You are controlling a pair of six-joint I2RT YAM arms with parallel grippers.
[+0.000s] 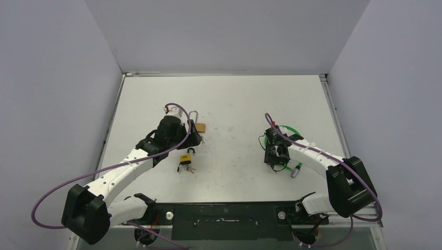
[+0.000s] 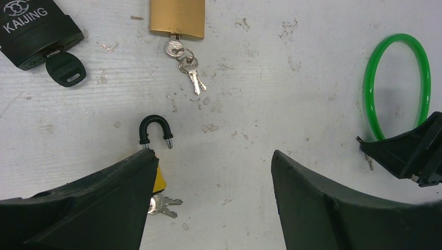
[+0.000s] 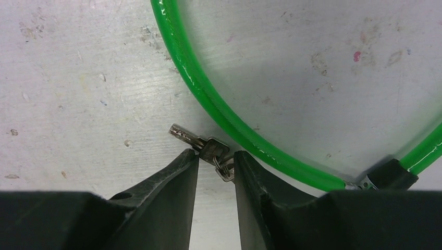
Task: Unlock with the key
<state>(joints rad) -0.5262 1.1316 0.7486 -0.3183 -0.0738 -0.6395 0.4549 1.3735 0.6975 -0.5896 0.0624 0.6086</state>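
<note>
1. Presently the right gripper sits low over the table. Its two fingers are drawn close on either side of the head of a small silver key, which lies flat just beside the green cable lock. They bracket the head tightly, but I cannot tell whether they actually bite on it.
2. I judge the key is being taken by the head so that the blade stays free to go into the cable lock. The blade points away from the fingers.
3. The cable's black end fitting shows at the right edge of the right wrist view. Its keyway is not visible.
4. The left gripper hangs released, jaws spread wide and holding nothing. It hovers over a yellow padlock with a black shackle, whose keys poke out below. I take it to be parked clear of the right arm's work.
5. Farther off in the left wrist view lie a brass padlock, its key bunch in the keyway, and a black lock with a black-headed key.
6. Only one marking is legible: "KAIJING" in white on the black lock, under a round logo.
</note>
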